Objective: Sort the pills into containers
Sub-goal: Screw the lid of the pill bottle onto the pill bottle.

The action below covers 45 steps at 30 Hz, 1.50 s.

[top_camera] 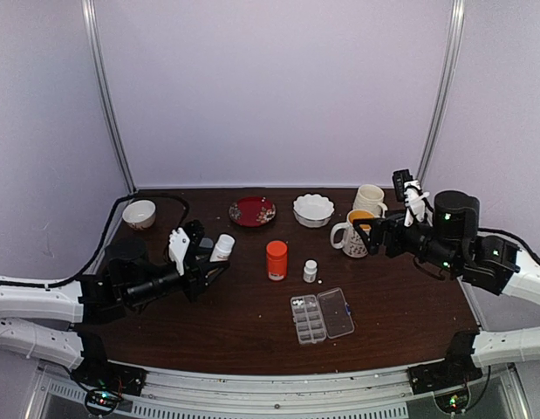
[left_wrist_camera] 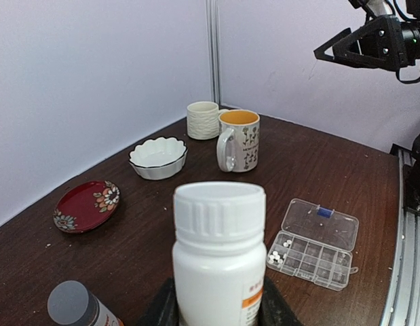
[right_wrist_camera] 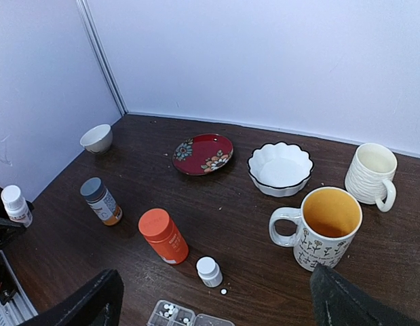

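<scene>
Wood table, clear pill box, L hand gripping ribbed-cap white bottle, R hand splayed.

The left gripper is clamped around a white bottle, held well above the table. The right gripper hangs raised, jaws spread wide.

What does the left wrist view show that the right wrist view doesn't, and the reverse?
Only left wrist: the right arm and the whole pill box, lid open. Only right wrist: orange bottle, small white bottle, a loose pill, small bowl. Both: red plate, scalloped bowl, patterned mug, white mug, grey-capped bottle, held white bottle, pills in the box.
</scene>
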{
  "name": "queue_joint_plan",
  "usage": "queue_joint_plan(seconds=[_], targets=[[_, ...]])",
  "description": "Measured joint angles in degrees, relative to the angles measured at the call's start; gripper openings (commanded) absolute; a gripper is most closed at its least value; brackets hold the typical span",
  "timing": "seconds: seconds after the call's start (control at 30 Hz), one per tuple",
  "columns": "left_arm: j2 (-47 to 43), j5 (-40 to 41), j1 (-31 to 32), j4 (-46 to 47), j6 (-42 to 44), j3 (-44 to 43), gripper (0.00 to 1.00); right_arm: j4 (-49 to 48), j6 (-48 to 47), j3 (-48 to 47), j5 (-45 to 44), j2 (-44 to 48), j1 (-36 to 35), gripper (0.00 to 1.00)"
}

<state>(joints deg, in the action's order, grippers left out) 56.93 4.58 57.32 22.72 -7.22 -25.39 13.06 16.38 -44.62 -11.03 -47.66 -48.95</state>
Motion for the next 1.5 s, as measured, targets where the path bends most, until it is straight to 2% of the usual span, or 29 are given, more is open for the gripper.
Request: queue_joint_plan(seconds=[0.3, 0.6, 0.83, 1.03, 1.13, 1.27, 1.4, 1.5], targets=[[0.3, -6.4, -3.8, 0.5, -0.2, 0.0, 0.08, -5.7, -4.0, 0.8, 1.6, -4.9, 1.4, 1.00], [5.4, -14.4, -9.6, 1.2, 0.1, -4.0, 0.08, -8.9, -7.6, -0.2, 5.3, -10.7, 3.1, 1.00], [7.5, -18.4, -10.0, 1.7, -0.3, -7.0, 0.08, -8.5, -10.7, -3.8, 13.9, -11.1, 3.2, 0.98], [4.4, -19.8, -10.0, 3.6, -4.0, -3.3, 0.08, -7.5, -7.8, -3.0, 16.6, -8.0, 3.3, 0.98], [1.1, -19.3, -10.0, 3.3, -5.7, -0.9, 0.08, -8.8, -4.9, 0.9, 13.2, -4.2, 5.8, 0.98], [-2.7, -17.5, -10.0, 1.0, -6.7, 0.4, 0.08, -13.2, -3.1, 11.7, 5.8, 0.8, 14.7, 0.99], [-3.5, -16.6, -10.0, -1.5, -6.7, 0.4, 0.08, -23.6, -4.6, 27.8, -0.4, 7.9, 24.0, 0.97], [-3.0, -16.4, -10.0, -2.0, -6.7, 0.4, 0.08, -30.9, -5.6, 33.5, -2.3, 8.7, 32.0, 0.99]])
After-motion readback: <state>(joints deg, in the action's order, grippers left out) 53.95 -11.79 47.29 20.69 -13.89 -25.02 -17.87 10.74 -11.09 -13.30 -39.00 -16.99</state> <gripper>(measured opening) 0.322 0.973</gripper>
